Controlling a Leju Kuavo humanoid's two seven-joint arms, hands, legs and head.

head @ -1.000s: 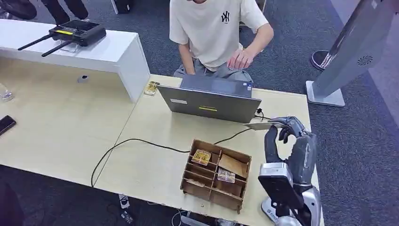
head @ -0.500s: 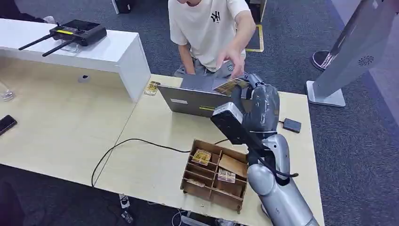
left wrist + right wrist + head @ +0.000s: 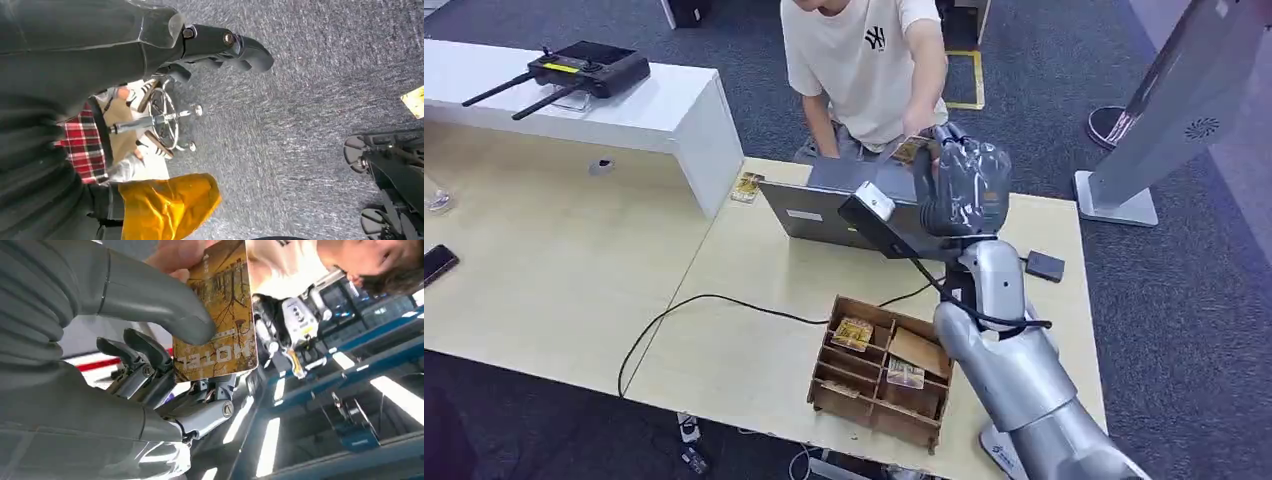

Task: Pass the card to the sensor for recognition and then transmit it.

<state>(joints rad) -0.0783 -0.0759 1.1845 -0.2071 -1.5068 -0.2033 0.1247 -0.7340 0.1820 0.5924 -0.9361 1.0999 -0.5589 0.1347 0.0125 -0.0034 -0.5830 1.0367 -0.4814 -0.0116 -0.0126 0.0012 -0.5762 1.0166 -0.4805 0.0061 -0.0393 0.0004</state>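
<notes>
A yellow-brown hotel card (image 3: 911, 150) is raised above the laptop's far side, in front of a seated person. My right hand (image 3: 959, 185) holds it; in the right wrist view the thumb (image 3: 165, 305) presses the card (image 3: 220, 315) against the dark fingers (image 3: 150, 365). The person's hand (image 3: 916, 124) reaches down to the card, and their fingertips (image 3: 177, 255) touch its far end. The small black sensor box (image 3: 1045, 266) lies on the table's right side, behind my forearm. My left hand (image 3: 220, 42) hangs over the carpet with nothing in it.
A grey laptop (image 3: 864, 215) stands open toward the person. A wooden compartment box (image 3: 934, 345) with several cards sits at the table's front, and a black cable (image 3: 694, 305) runs across the table. A white counter (image 3: 654, 115) carries an antenna device; a grey kiosk stand (image 3: 1169, 110) is at right.
My right arm swung the card from over the sensor at the table's right side up and left, over the laptop, toward the person. The person's hand came forward to meet the card.
</notes>
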